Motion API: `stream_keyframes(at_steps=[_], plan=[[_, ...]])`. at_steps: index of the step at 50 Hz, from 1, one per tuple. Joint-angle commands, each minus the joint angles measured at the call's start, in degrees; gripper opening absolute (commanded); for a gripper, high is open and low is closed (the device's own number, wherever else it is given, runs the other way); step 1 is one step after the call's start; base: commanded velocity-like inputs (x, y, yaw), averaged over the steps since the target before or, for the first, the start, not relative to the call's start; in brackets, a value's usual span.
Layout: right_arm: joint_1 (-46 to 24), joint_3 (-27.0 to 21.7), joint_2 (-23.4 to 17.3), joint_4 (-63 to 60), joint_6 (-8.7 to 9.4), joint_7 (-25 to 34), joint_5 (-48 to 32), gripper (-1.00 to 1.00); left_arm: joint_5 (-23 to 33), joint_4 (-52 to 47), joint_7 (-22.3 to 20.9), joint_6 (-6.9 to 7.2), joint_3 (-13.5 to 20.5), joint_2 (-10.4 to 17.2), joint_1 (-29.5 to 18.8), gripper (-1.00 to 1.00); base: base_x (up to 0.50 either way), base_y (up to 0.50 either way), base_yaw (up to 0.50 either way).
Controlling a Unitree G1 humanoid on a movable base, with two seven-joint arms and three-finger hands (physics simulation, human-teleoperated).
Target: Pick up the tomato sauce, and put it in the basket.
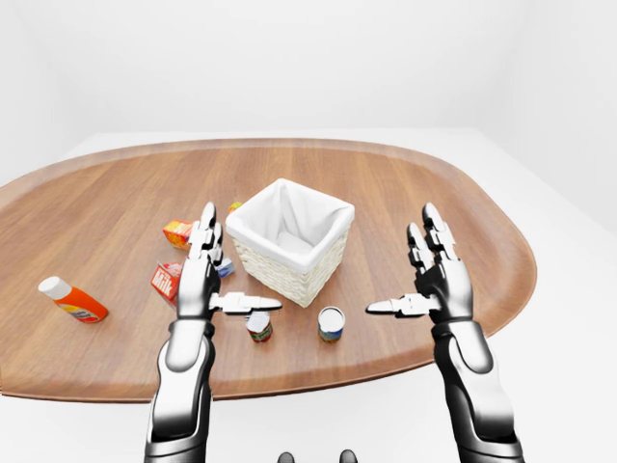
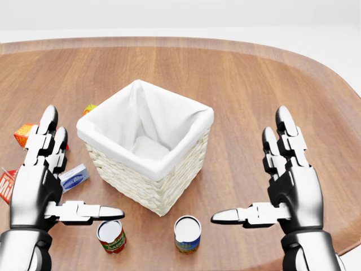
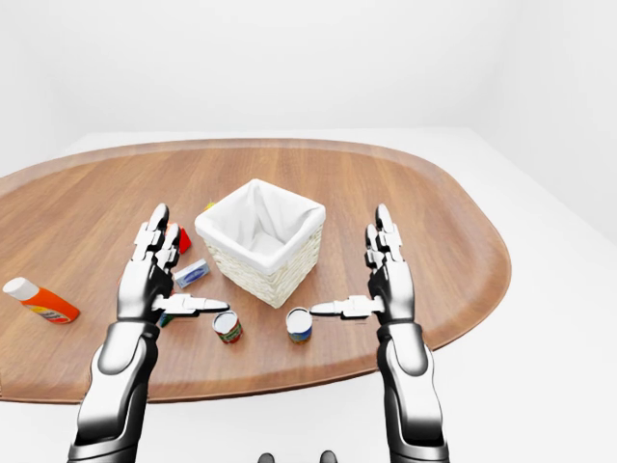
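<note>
While both metal hands, left hand, right hand, spread empty, cylindrical tomato sauce, square wicker basket

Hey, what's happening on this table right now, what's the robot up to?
Nothing is held yet. The robot's left hand and right hand hover open on either side of a white-lined wicker basket on the wooden table. Two small cans stand below the basket in the head view: a red-labelled can beside the left thumb, and a blue-labelled can.

The left hand covers part of the small blue packet and orange carton. The head view's left edge cuts the milk carton. Both cans' labels are too small to read.
</note>
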Motion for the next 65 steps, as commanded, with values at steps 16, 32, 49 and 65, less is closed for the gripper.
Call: stream_keyframes(at_steps=[16,32,49,65], plan=[[-0.1,0.1,0.0,-0.6,0.0,0.3,-0.1,1.0,0.3,-1.2,-0.3,0.0,0.0,0.0,-0.3,0.98,0.03,0.0,0.0],[-0.3,0.0,0.0,0.3,0.0,0.2,-0.3,1.0,3.8,-0.3,-0.5,0.0,0.4,0.7,-0.9,0.98,0.0,0.0,0.0],[-0.9,0.0,0.0,1.6,0.0,0.1,-0.2,1.0,7.8,2.1,-1.4,0.0,-0.2,1.0,-0.8,0.98,0.0,0.0,0.0],[-0.5,0.1,0.0,1.1,0.0,0.0,-0.2,1.0,9.4,1.8,-2.4,0.0,-0.6,0.8,-0.1,0.99,0.0,0.0,0.0]])
